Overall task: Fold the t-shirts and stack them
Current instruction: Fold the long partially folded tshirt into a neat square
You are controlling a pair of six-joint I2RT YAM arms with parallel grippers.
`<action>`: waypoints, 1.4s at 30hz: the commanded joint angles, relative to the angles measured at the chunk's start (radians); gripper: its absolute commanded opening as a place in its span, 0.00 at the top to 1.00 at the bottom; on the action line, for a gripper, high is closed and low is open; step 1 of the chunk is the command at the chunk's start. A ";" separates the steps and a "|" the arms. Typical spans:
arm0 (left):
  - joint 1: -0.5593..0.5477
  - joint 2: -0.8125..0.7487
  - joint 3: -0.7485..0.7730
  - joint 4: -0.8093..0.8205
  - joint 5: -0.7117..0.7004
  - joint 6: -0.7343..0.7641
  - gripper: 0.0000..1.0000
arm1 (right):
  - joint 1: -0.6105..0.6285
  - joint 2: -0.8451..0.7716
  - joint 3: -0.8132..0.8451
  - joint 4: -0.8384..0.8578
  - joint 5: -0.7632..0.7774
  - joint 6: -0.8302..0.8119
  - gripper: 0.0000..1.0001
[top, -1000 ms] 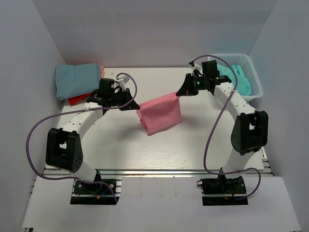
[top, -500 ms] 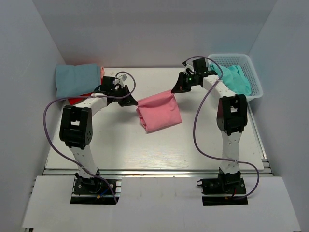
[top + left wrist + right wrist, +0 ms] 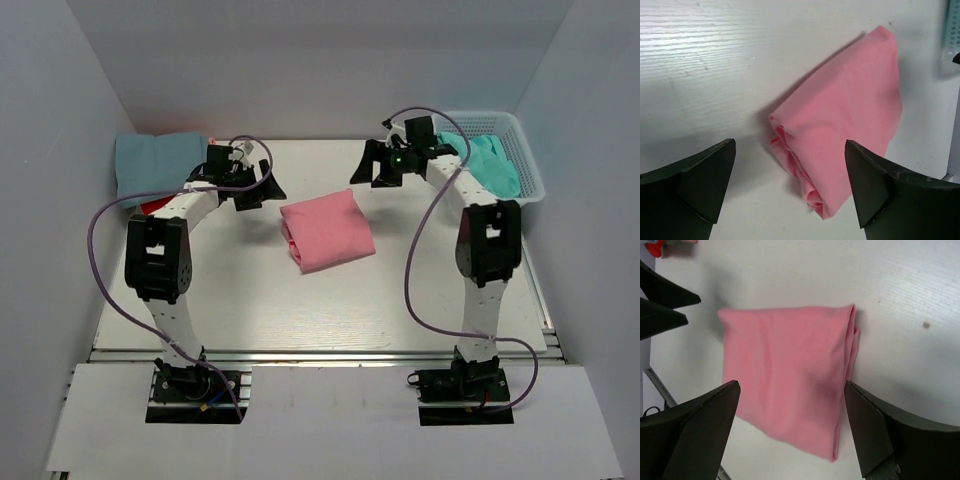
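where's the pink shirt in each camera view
top external: pink shirt lies flat in the middle of the white table.
left wrist: centre-right, lower end between the fingers.
right wrist: centre, above the fingers.
shared landmark: the white table under it.

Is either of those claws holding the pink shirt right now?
No, the folded pink t-shirt lies on the table, with the open left gripper and open right gripper both clear of it.
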 commanded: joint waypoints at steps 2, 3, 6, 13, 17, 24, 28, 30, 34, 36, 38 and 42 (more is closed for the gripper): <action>-0.032 -0.165 -0.053 0.088 0.070 0.018 0.00 | 0.002 -0.201 -0.185 0.094 0.018 -0.031 0.10; -0.041 -0.176 -0.083 0.120 0.112 0.018 0.00 | 0.005 -0.236 -0.207 0.137 0.006 -0.019 0.10; -0.067 -0.185 -0.105 0.218 0.147 -0.019 0.00 | 0.014 -0.243 -0.277 0.210 -0.115 0.019 0.10; -0.098 0.002 -0.053 0.280 0.213 -0.056 0.00 | 0.044 -0.126 -0.285 0.295 -0.174 0.073 0.10; -0.089 0.123 -0.021 0.225 0.213 -0.034 0.00 | 0.034 -0.057 -0.314 0.347 -0.191 0.108 0.10; -0.067 0.227 -0.021 0.156 0.189 -0.013 0.00 | 0.033 0.082 -0.344 0.333 -0.156 0.107 0.10; -0.078 0.228 0.019 0.146 0.164 0.024 0.00 | 0.034 0.093 -0.362 0.332 -0.126 0.112 0.10; -0.078 0.228 0.050 0.137 0.164 0.035 0.00 | 0.039 0.084 -0.388 0.340 -0.120 0.102 0.10; -0.078 0.260 0.210 0.050 0.155 0.096 0.00 | 0.051 -0.037 -0.449 0.378 -0.163 0.113 0.10; -0.089 0.269 0.272 0.013 0.155 0.130 0.00 | 0.060 -0.106 -0.478 0.384 -0.156 0.093 0.10; -0.089 0.269 0.356 -0.051 0.144 0.170 0.00 | 0.079 -0.191 -0.512 0.372 -0.122 0.058 0.10; -0.089 0.203 0.362 -0.093 0.089 0.204 0.00 | 0.094 -0.324 -0.586 0.381 -0.024 0.064 0.10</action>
